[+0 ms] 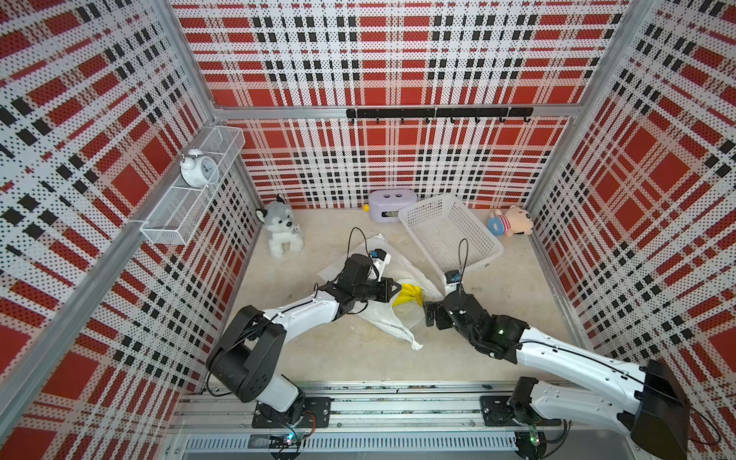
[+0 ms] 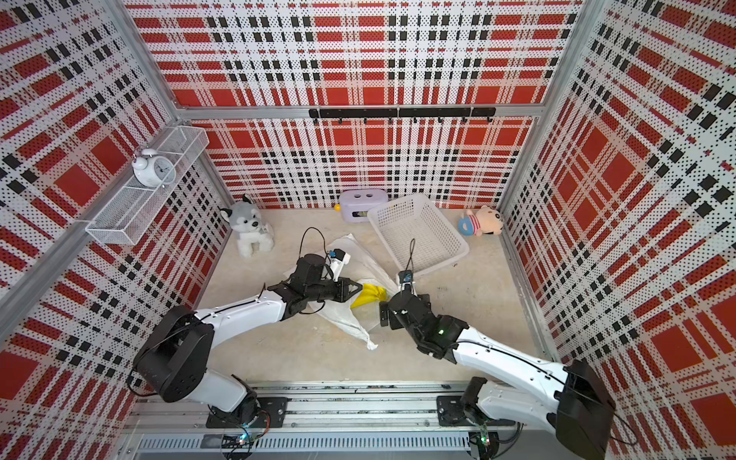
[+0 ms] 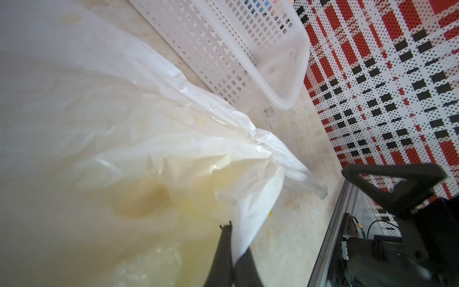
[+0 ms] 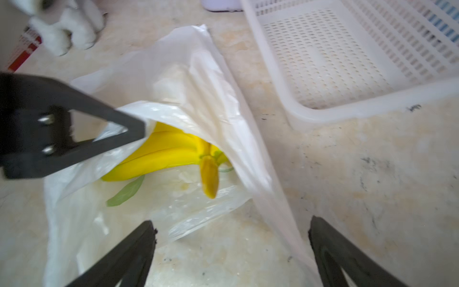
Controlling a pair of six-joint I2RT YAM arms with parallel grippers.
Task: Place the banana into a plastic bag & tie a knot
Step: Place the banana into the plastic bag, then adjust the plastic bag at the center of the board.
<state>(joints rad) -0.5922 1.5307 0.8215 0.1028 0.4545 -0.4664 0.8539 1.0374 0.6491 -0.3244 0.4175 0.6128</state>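
The plastic bag (image 1: 384,320) (image 2: 346,318) lies crumpled on the floor between my arms, its mouth facing the right arm. The yellow banana (image 1: 408,295) (image 2: 368,296) (image 4: 164,154) lies inside the mouth, its stem end poking out. My left gripper (image 1: 398,287) (image 3: 234,244) is shut on the bag's upper edge (image 3: 248,223) and holds it lifted off the banana. Just outside the mouth, my right gripper (image 1: 429,314) (image 4: 232,223) is open and well above the floor. A bag handle strip (image 4: 280,211) runs between its fingers, untouched. A knot is not in view.
A white mesh basket (image 1: 450,235) stands just behind the bag and the right arm. Along the back wall are a husky plush (image 1: 280,229), a purple box (image 1: 392,205) with a small yellow ball (image 1: 365,207), and a pig plush (image 1: 511,222). A wire shelf with a clock (image 1: 199,171) hangs on the left wall.
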